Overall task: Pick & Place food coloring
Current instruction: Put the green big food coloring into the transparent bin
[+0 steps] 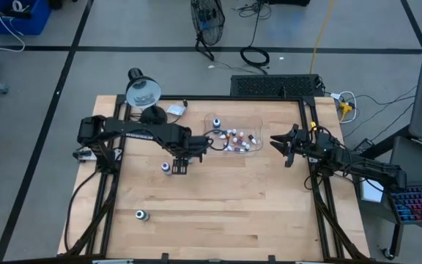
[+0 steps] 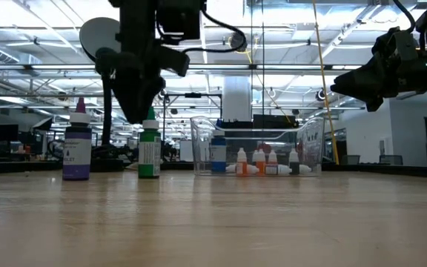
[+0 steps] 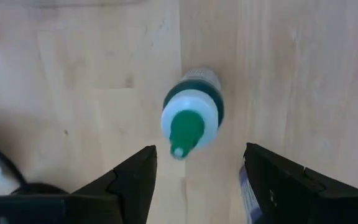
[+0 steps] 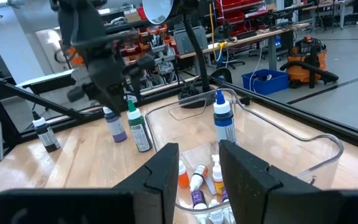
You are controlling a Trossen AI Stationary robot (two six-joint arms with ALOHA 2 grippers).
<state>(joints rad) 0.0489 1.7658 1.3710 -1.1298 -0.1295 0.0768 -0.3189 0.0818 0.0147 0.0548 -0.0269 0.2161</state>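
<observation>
A green-capped food coloring bottle [image 3: 191, 121] stands upright on the wooden table [image 1: 233, 213]. My left gripper [image 3: 197, 168] hangs just above it, pointing down and open, with a finger off to either side and touching nothing. In the low view the gripper [image 2: 141, 100] sits at the height of the green bottle's [image 2: 149, 148] cap. A purple bottle [image 2: 77, 148] stands beside it on its base. Several small bottles lie in the clear tray [image 1: 257, 123], where a blue-capped one [image 4: 222, 121] stands upright. My right gripper [image 4: 199, 162] waits open at the table's right, level, near the tray.
Another small bottle [image 1: 142, 215] stands alone near the table's front left. A desk lamp [image 1: 143, 89] stands at the far left edge. Black frame rails [image 1: 315, 183] run along the table's sides. Bare wood lies between the tray and the near edge.
</observation>
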